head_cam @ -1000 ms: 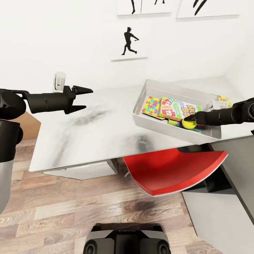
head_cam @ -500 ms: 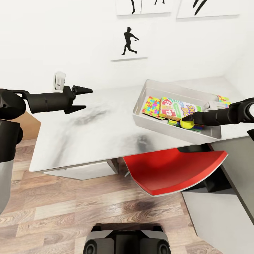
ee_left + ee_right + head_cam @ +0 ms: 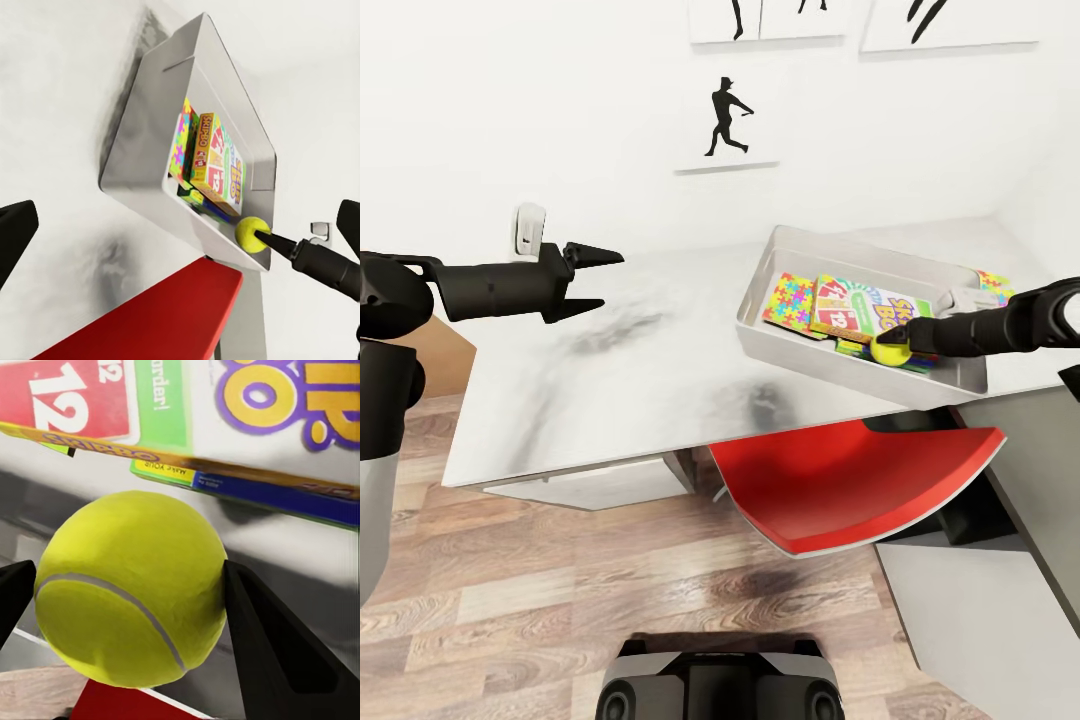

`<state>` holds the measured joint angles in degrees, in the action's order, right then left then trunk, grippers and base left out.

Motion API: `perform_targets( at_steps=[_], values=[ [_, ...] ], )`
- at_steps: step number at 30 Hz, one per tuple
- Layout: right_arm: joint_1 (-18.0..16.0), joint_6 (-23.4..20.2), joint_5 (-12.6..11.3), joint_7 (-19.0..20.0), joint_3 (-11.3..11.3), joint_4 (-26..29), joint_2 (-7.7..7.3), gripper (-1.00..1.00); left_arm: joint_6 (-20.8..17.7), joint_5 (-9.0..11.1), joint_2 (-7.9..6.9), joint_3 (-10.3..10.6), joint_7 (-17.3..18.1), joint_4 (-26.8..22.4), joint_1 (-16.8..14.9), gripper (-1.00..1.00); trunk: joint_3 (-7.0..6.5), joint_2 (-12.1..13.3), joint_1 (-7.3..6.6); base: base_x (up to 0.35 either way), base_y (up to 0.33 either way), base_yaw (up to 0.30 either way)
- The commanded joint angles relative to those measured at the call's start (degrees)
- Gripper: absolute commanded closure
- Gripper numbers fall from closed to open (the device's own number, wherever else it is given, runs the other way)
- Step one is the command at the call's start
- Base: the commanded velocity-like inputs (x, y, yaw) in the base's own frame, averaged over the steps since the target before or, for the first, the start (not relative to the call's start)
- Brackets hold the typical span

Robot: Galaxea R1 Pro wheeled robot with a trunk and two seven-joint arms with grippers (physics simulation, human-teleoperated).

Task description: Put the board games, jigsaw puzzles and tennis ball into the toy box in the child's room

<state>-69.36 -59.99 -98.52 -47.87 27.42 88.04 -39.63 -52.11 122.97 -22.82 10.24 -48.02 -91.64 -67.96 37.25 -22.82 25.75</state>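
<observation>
Left hand point(image 3: 592, 281) agape; right hand point(image 3: 892, 343) clamped

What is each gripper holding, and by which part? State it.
The right gripper holds the tennis ball, its fingers pressing opposite sides of the ball, over the toy box. The left gripper is open and holds nothing.

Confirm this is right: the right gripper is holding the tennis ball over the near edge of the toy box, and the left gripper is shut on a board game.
One detail is wrong. The left gripper holds nothing: in the head view it hangs open over the table. The right gripper does hold the tennis ball at the toy box's near edge.
</observation>
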Motion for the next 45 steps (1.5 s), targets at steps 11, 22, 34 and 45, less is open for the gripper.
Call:
perform_targets(
  at_steps=[11, 22, 34, 45],
  values=[
    [-0.23, -0.01, -0.51, -0.73, 0.09, -1.33, 0.13, -1.00, 0.08, 0.59, -0.03, 0.04, -0.59, -0.03, -0.13, -1.00, 0.08, -0.10, 0.03, 0.000, 0.000, 0.000],
    [-0.31, -0.01, 0.18, -0.69, 0.01, -1.45, 0.09, -1.00, 0.08, 0.59, -0.03, 0.04, -0.59, -0.03, -0.15, -1.00, 0.08, -0.10, 0.03, 0.000, 0.000, 0.000],
    [-0.93, -0.01, 1.25, -0.34, -0.69, -0.78, -0.65, -1.00, 0.08, 0.58, -0.03, 0.11, -0.57, -0.03, -0.10, -1.00, 0.08, -0.10, 0.03, 0.000, 0.000, 0.000],
    [-2.43, -0.01, 1.37, 0.01, -1.70, 2.40, -1.23, -1.00, 0.08, 0.58, -0.03, 0.19, -0.45, -0.03, 0.00, -1.00, 0.08, -0.10, 0.03, 0.000, 0.000, 0.000]
  ],
)
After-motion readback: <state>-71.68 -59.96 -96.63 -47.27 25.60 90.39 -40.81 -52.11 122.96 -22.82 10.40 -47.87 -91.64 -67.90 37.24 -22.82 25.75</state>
